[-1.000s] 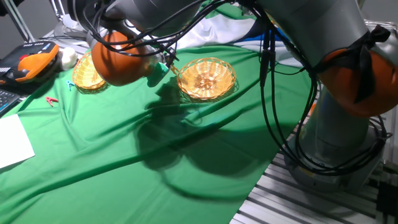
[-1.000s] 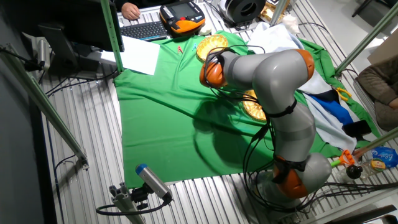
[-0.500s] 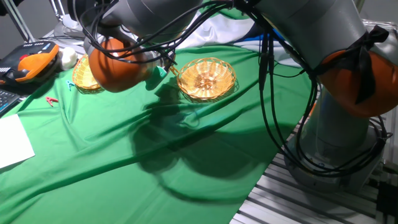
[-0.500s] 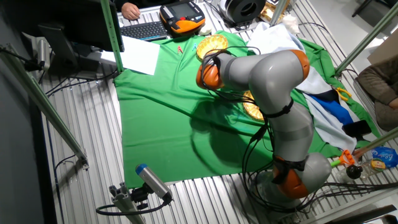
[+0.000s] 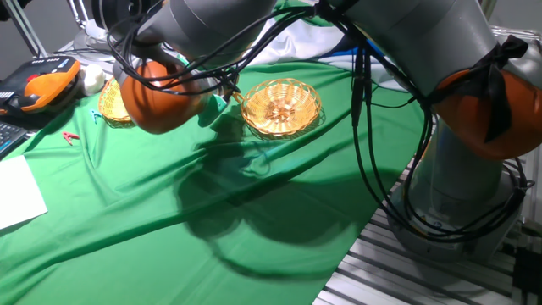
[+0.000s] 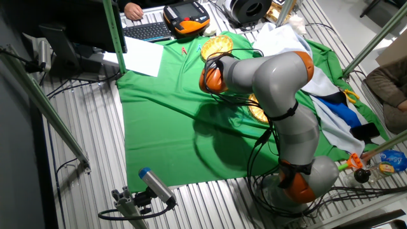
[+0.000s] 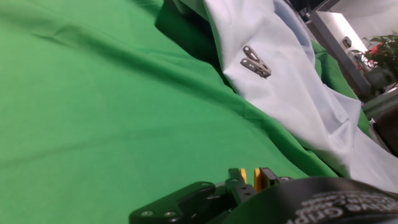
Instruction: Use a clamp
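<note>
The clamp (image 7: 260, 178) shows as a small yellow piece at the bottom edge of the hand view, pinched between my black fingers (image 7: 233, 182). My gripper (image 5: 220, 93) hangs low over the green cloth (image 5: 169, 195), between the two wicker baskets, and is shut on the clamp. The arm hides the fingertips in the other fixed view, where only the orange wrist joint (image 6: 212, 79) shows. The hand view looks across the green cloth toward a white cloth (image 7: 280, 93).
One wicker basket (image 5: 281, 107) sits just right of the gripper and a second (image 5: 117, 105) to its left. A small red clip (image 5: 71, 136), a white paper (image 5: 17, 193) and a teach pendant (image 5: 44, 81) lie at the left. A grey clothespin (image 7: 255, 62) lies on the white cloth.
The wrist has shifted a little to the left and slightly down over the cloth, but the fingers have stayed in place. The clamp stays in the fingers.
</note>
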### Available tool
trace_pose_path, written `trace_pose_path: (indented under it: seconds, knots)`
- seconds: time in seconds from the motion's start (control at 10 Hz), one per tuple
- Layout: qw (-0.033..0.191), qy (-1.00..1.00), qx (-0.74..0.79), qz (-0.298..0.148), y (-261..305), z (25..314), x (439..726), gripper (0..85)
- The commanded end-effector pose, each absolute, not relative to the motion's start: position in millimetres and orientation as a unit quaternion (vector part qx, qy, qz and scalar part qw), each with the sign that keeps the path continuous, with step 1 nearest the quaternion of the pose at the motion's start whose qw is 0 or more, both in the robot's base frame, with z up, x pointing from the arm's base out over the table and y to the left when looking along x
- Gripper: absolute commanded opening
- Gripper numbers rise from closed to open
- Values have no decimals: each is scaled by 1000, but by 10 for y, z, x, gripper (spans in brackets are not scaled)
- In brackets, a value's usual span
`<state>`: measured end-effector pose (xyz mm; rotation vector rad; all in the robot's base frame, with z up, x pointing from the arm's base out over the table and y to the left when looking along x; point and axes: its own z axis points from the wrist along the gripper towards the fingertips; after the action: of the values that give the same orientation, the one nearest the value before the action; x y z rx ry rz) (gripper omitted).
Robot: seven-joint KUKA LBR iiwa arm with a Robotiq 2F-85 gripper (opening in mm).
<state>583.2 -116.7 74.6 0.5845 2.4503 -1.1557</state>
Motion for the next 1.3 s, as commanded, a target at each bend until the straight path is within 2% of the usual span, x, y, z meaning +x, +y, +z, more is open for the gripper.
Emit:
trace_pose_path:
  seconds: [0.0,1.2]
  knots:
    - [184,869,207,-410,-1164,743,5835,0]
    - [181,867,208,-415,-1126,660,5735,0]
